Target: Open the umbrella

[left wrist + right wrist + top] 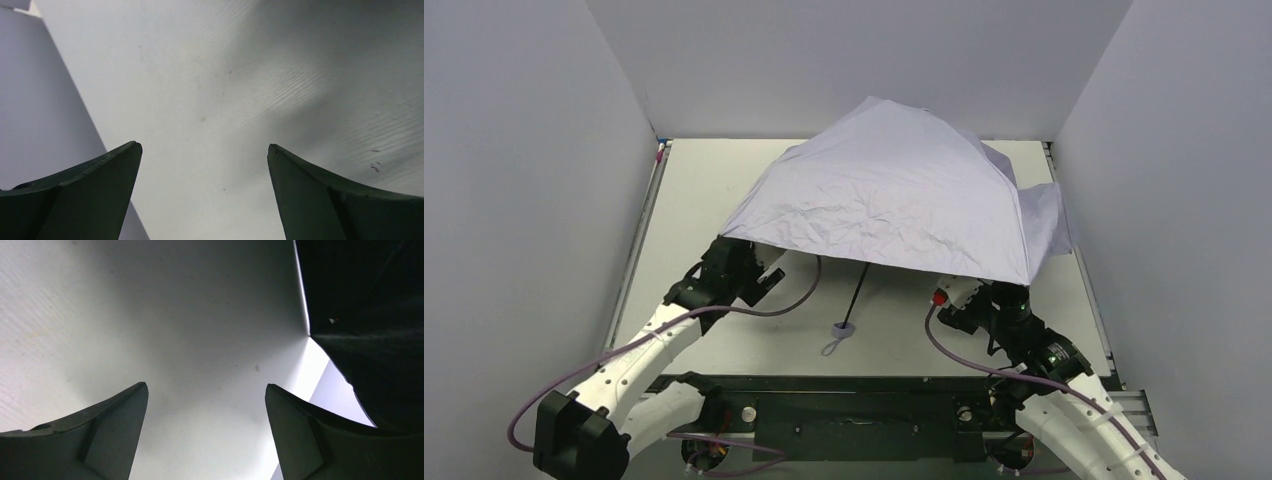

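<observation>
Umbrella: the umbrella (894,190) lay opened out on the counter (694,200), its pale canopy domed and tilted. The near hem hung just over both hands.
Long axis: the thin black shaft (858,290) ran out from under the canopy toward the arm bases. It ended in the knob handle (844,327), with the wrist loop (831,347) lying on the counter.
Left hand: the left hand (769,272) had its fingers (100,175) spread wide and pinched nothing, with only bare counter between them. The shaft lay to its right, near but apart.
Right hand: the right hand (954,293) was spread too and empty. The canopy's black underside (370,315) sat ahead and to its right, and the shaft lay off to its left.
Nearer arm: the shaft sat about midway between the hands, with the handle perhaps a shade closer to the left one.
Task standing: the umbrella looked fully opened. Any further grasp would likely go inward, to the handle.
</observation>
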Available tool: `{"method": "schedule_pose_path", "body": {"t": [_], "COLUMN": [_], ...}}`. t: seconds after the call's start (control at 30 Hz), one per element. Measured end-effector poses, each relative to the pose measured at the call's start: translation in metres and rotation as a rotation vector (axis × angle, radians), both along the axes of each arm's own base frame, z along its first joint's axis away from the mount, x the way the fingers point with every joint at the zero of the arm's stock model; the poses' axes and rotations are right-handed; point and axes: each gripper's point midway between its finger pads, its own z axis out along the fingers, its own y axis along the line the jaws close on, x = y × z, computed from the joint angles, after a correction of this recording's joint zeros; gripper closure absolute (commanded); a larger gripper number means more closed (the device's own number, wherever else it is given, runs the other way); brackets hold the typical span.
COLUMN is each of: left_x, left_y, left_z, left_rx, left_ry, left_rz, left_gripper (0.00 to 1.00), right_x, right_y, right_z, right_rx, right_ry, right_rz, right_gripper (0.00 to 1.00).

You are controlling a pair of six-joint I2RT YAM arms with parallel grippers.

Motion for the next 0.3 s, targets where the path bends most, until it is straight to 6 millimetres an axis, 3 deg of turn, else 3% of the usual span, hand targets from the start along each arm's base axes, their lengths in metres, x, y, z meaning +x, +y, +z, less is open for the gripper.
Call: {"method": "schedule_pose_path", "body": {"t": [0.13, 0.3], "left_x": [0.003, 0.006], "left_y": [0.022, 0.033], "left_z": [0.000, 0.007], "left_rx": [0.048, 0.080], "left_ry": [-0.077, -0.139], "left_rz": [0.082, 0.124], "left_gripper": [0.03, 0.03], "right_x": [0.003, 0.005], "right_y": [-0.009, -0.013], "right_z": [0.005, 0.006], "right_rx": [0.004, -0.001], "right_ry": [-0.029, -0.037], "right_rz": [-0.059, -0.086], "right_gripper": [0.17, 0.16]}}
